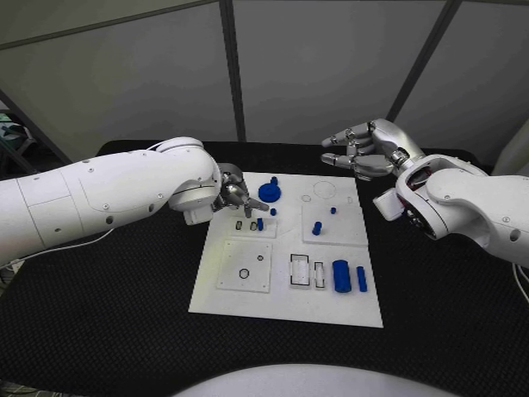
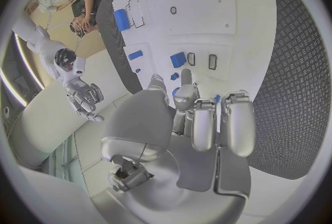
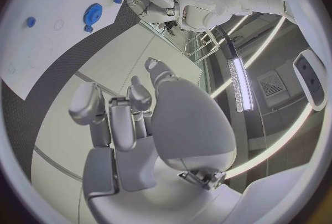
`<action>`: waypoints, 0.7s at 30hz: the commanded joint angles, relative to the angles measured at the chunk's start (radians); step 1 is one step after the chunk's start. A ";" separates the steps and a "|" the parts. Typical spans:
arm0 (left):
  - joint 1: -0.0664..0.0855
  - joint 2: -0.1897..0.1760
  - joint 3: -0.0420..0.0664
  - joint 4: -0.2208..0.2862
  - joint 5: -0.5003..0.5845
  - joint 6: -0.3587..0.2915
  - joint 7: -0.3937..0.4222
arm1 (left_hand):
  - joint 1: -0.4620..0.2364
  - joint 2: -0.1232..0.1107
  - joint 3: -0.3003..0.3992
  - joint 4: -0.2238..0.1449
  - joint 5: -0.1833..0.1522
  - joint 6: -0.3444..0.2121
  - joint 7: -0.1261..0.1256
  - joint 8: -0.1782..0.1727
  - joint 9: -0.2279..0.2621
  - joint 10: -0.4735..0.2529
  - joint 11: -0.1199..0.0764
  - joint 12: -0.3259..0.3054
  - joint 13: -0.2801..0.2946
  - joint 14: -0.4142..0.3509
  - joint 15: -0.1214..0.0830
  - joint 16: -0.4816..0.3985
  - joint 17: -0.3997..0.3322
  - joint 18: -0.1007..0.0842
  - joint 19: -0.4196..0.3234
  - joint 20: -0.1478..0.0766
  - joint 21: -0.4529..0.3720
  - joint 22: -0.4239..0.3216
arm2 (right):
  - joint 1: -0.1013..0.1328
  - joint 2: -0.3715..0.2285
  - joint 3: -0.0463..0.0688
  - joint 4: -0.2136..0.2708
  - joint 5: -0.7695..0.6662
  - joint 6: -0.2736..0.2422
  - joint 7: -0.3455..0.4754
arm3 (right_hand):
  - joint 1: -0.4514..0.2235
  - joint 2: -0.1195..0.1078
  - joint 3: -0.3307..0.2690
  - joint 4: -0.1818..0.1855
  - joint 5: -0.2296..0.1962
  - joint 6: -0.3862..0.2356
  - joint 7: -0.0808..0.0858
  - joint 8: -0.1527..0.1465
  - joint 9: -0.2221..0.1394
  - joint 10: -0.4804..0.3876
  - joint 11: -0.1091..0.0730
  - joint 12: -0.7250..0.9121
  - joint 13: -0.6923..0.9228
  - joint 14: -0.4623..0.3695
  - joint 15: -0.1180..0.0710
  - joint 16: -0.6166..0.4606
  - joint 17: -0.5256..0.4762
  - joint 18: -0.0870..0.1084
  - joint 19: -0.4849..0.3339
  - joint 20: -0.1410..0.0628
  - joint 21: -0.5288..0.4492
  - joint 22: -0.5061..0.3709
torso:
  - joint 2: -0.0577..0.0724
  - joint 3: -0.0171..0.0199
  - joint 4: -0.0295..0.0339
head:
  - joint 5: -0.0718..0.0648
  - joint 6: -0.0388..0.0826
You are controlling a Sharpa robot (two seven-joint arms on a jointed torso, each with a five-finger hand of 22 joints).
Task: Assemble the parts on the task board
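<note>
A white board [image 1: 247, 294] lies at the frame's centre with small blue parts [image 1: 340, 275] scattered on it. The left hand [image 1: 235, 195] is lowered at the board's upper left, fingers curled toward a blue part [image 1: 258, 223], seemingly to seat it; whether it is pinched cannot be told. The right hand [image 1: 362, 149] is held aside at upper right, fingers curled, holding nothing.

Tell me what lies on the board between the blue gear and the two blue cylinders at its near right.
In the head view, between the blue gear and the two blue cylinders stands a small blue peg on the task board.
</note>
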 commanded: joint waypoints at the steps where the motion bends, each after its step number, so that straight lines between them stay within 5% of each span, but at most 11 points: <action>1: 0.003 0.012 -0.002 -0.010 -0.026 0.042 -0.031 | -0.001 0.011 -0.008 0.001 -0.001 -0.003 -0.004 0.008 0.006 0.009 -0.001 0.004 0.003 0.095 -0.002 0.007 0.239 -0.091 0.027 -0.004 0.007 0.083 | 0.003 0.002 0.001 -0.001 0.008 -0.007 -0.004 | -0.002 -0.001 0.006 -0.001 0.005 0.002 -0.002 0.003 -0.002 -0.007 -0.001 -0.003 -0.002 0.039 -0.004 -0.007 -0.002 0.006 -0.007 0.002 -0.004 -0.002 | 0.002 -0.0002 0.0008 | 0.001 -0.002; 21: 0.004 0.059 -0.008 -0.055 -0.030 0.074 -0.038 | 0.010 0.012 -0.013 -0.005 0.000 -0.010 -0.005 0.019 0.024 0.009 -0.002 0.006 0.005 0.095 -0.003 0.008 0.240 -0.091 0.029 -0.005 0.009 0.088 | 0.003 0.006 0.001 -0.001 0.008 -0.010 -0.008 | -0.002 -0.002 0.009 -0.001 0.012 0.000 -0.002 0.002 -0.002 -0.009 -0.001 -0.008 -0.007 0.039 -0.005 -0.010 -0.004 0.007 -0.009 0.001 -0.008 -0.007 | 0.001 -0.0004 -0.0002 | 0.003 -0.015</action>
